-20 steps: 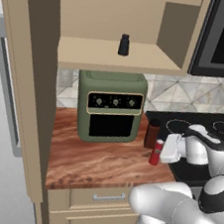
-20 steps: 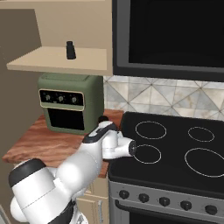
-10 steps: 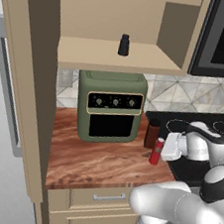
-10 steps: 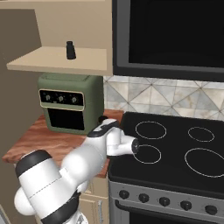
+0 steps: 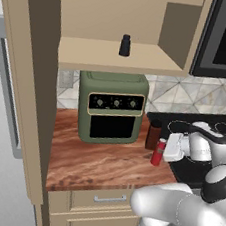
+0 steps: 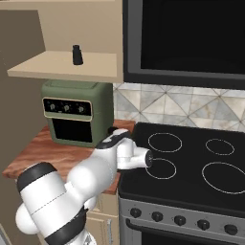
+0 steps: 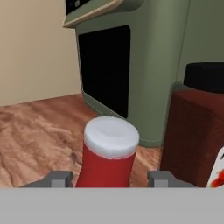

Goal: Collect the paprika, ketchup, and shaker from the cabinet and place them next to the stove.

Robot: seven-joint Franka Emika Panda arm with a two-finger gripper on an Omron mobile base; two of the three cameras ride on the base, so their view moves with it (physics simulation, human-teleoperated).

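The ketchup (image 5: 158, 152), a slim red bottle with a pale top, stands upright on the wooden counter beside the stove (image 5: 184, 126). My gripper (image 5: 167, 148) is level with it and open. In the hand view the bottle (image 7: 109, 151) sits between the two fingertips (image 7: 59, 178) with a small gap on each side. The paprika (image 5: 153, 134), a dark reddish-brown jar with a black cap, stands just behind the ketchup, also seen close up as the paprika (image 7: 197, 135). The small black shaker (image 5: 125, 45) stands alone on the cabinet shelf (image 5: 92, 53), shaker (image 6: 76, 55).
An olive-green toaster oven (image 5: 113, 107) stands on the counter under the cabinet, left of the jars. The black cooktop (image 6: 191, 158) lies to the right, with a dark microwave (image 6: 186, 33) above it. My arm crosses the counter's front edge. A drawer front (image 5: 98, 199) sits below.
The jaws are open around the ketchup, which stays standing on the counter. The arm has barely shifted.
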